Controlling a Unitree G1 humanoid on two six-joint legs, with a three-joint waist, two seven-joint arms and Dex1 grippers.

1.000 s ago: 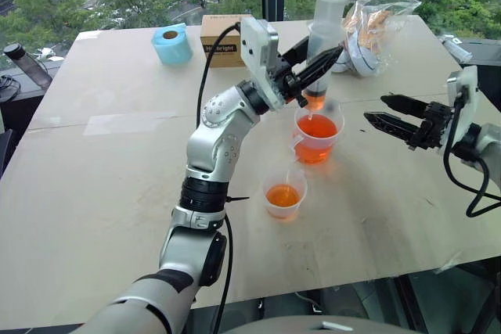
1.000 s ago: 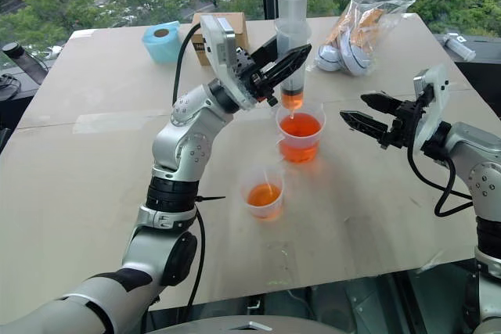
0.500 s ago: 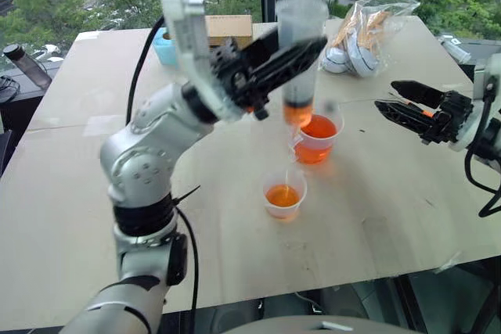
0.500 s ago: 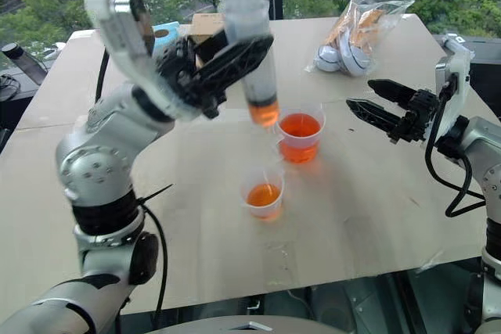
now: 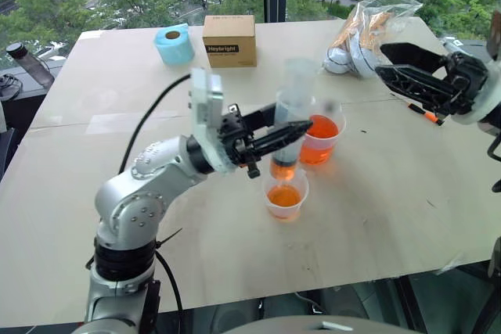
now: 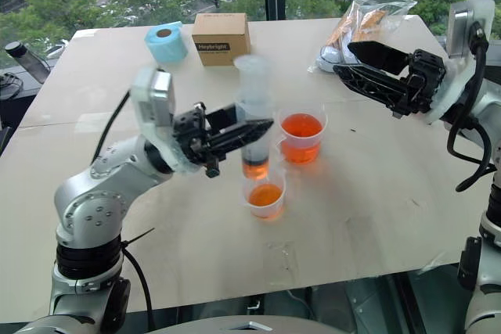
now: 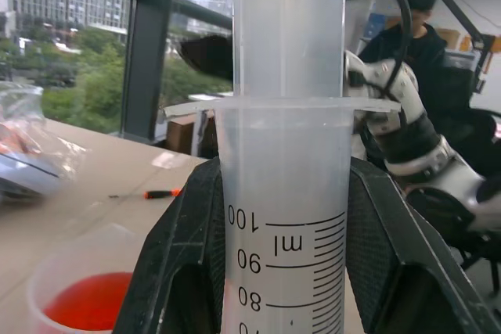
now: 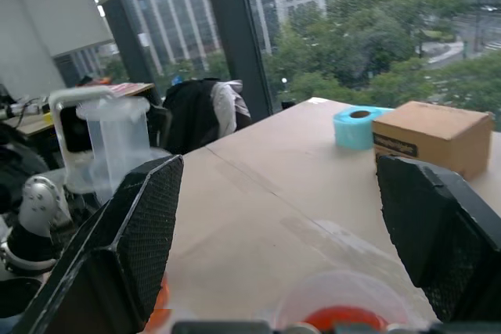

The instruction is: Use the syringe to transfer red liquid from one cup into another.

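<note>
- On the far left of the worktop [image 5: 70, 185] stands a blue tape roll [image 5: 172, 43], with a brown cardboard box [image 5: 229, 40] just beside it; both are well apart from the cups.
- The left claw [image 6: 254, 132] is clamped on the barrel of the syringe [image 6: 252, 115], holding it upright with its plunger raised and a band of red liquid [image 6: 255, 167] low in the barrel.
- The syringe's tip hangs just above the shorter cup [image 6: 264, 195], which holds some orange-red liquid. The tip looks close to the rim nearest the taller cup, so a discharge from here could run down the wall or miss.
- Just beyond it, almost touching, stands the taller handled cup [image 6: 302, 134], also part full. A sideways nudge by syringe or claw could tip either light cup.
- A drip from the tip could spot the worktop.
- The right claw [image 5: 393, 62] hovers with its jaws wide and nothing in them, above the worktop to the right of the cups. Pressing the plunger with it off-centre could lever the syringe out of the left claw's hold.
- Behind it lies a clear plastic bag [image 5: 368, 29].
</note>
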